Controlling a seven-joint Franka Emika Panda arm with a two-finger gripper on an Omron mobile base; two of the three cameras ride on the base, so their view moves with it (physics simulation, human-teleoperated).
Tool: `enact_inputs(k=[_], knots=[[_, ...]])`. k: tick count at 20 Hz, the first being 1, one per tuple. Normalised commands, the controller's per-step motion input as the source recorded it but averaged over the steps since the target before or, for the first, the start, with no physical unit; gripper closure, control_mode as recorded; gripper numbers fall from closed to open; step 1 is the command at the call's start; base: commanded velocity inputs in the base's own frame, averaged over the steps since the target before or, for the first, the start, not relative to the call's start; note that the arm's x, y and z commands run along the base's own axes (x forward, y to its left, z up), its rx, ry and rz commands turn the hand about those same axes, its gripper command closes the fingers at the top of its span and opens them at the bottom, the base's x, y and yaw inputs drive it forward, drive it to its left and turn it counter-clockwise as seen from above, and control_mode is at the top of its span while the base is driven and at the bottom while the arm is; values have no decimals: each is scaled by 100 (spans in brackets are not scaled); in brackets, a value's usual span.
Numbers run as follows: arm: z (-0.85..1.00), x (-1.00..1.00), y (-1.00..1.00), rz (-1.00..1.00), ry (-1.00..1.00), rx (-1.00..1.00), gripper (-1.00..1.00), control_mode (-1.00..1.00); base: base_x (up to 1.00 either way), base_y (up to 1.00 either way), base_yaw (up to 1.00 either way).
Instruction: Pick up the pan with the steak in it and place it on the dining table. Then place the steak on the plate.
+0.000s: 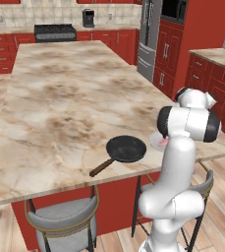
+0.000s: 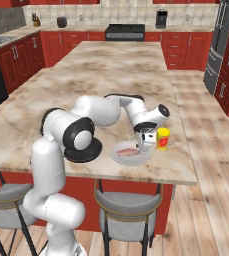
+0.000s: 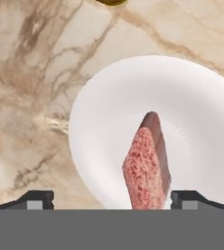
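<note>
- Near the middle of the left base view, we see the pan (image 1: 126, 148) sitting flat on the dining table (image 1: 60, 98) near its front edge, its brown handle pointing out toward the front-left; the pan is bare inside.
- Just right of the pan in that view, a sliver of the plate (image 1: 155, 141) peeks out from behind our white arm, with a bit of pink at its edge.
- In the right base view, we find the pan (image 2: 88, 152) mostly hidden behind our arm's dark elbow joint, and the plate (image 2: 131, 154) lies just beside it to the right, also on the dining table (image 2: 111, 75) close to the front edge.
- The steak (image 2: 128, 151) rests on the plate as a pinkish strip.
- Our gripper (image 2: 145, 144) hangs directly over the right part of the plate, pointing down.
- Right of the gripper stands a small yellow bottle with a red label (image 2: 162, 138), upright on the table, near the plate but apart from it.
- In the hand view, we look down on the plate (image 3: 113, 107) and the steak (image 3: 147, 163), which appears tilted, one end raised toward the camera.
- Our gripper (image 3: 111, 199) has its two finger tips spread wide, one either side of the steak, neither touching it.
</note>
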Motion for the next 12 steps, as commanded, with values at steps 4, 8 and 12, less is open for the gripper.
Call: enact_inputs(k=[4,8,12], knots=[[62,-61,83,0,-1,3,-100,-100,0,0,0],[43,-53,100,3,-7,0,-100,-100,0,0,0],[15,-43,100,5,-19,-8,-100,-100,0,0,0]])
